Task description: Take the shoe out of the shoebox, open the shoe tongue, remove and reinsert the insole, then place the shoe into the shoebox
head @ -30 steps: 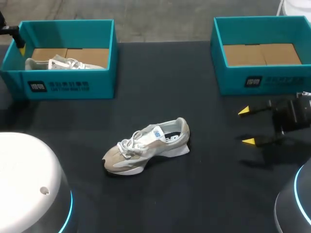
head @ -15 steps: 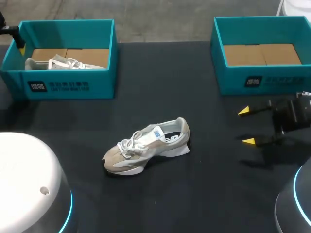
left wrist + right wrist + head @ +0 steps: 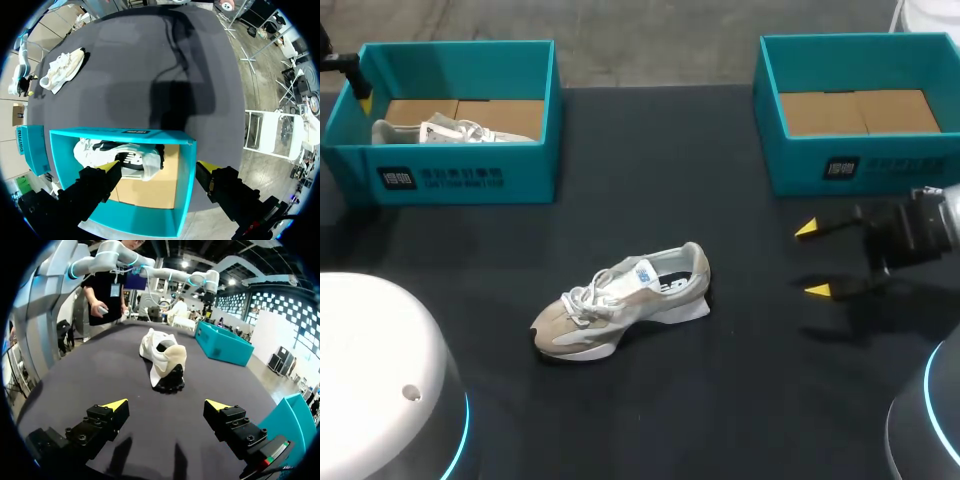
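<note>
Right jaws apart, yellow wedge tips [image 3: 807,229], laced beige sneaker [image 3: 620,303], matte tabletop [image 3: 720,400]

Bare tabletop [image 3: 750,340] between my right pincer [image 3: 811,260] and shoe [image 3: 620,300]: open lane; left shoebox [image 3: 450,178], right shoebox [image 3: 860,165] well aside.

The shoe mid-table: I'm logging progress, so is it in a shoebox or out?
Out. The shoe stands on its sole on the table, apart from the left shoebox and the right shoebox.

Left end effector [image 3: 159,167] and right end effector [image 3: 812,260], fingers spread wide.
</note>
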